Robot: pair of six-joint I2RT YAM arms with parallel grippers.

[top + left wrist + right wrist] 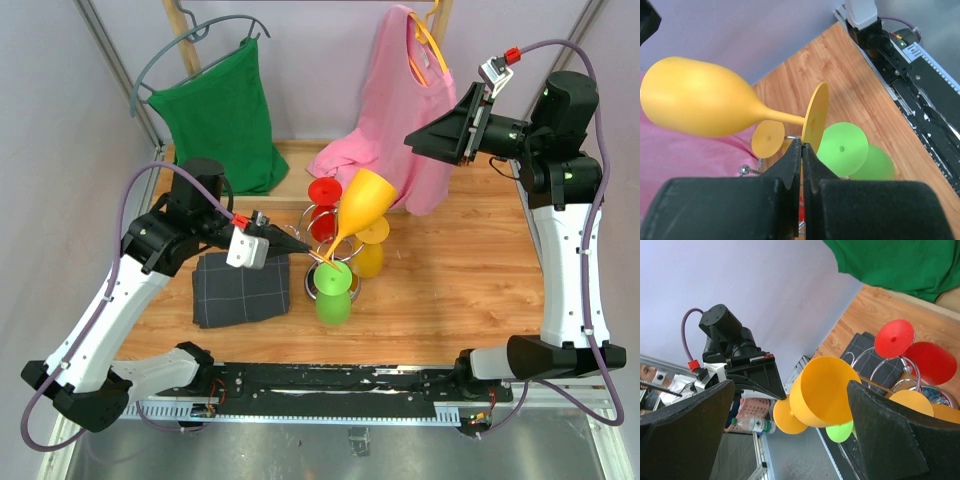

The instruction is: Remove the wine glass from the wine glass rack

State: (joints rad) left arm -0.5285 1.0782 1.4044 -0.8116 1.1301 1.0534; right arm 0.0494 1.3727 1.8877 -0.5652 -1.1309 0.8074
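Left gripper [310, 250] is clamped on the rim of the foot of the orange-yellow wine glass [365, 200], fingers squeezed down to a thin slit with the foot's edge pinched between them. In the left wrist view the foot stands on edge right at the fingertips [796, 150], and the stem runs off to the left with the bowl well out from the gripper. From above, the glass is tilted, foot low over the wine glass rack [312, 283] and bowl up and off to the right. We can't tell whether the foot touches the chrome wire or not.

Right gripper [425, 140] sits high at the back right, well apart from the glass, jaws spread wide and aimed back at it.

On the rack we see a red glass [323, 192], a green glass [333, 295] and a second yellow glass [370, 250]. The rack stands on a wooden table [460, 280], with a folded dark grey cloth [240, 290] just to its left under the left arm. At the back, a green shirt [220, 120] and a pink shirt [400, 110] hang on hangers, with pale lilac walls around.
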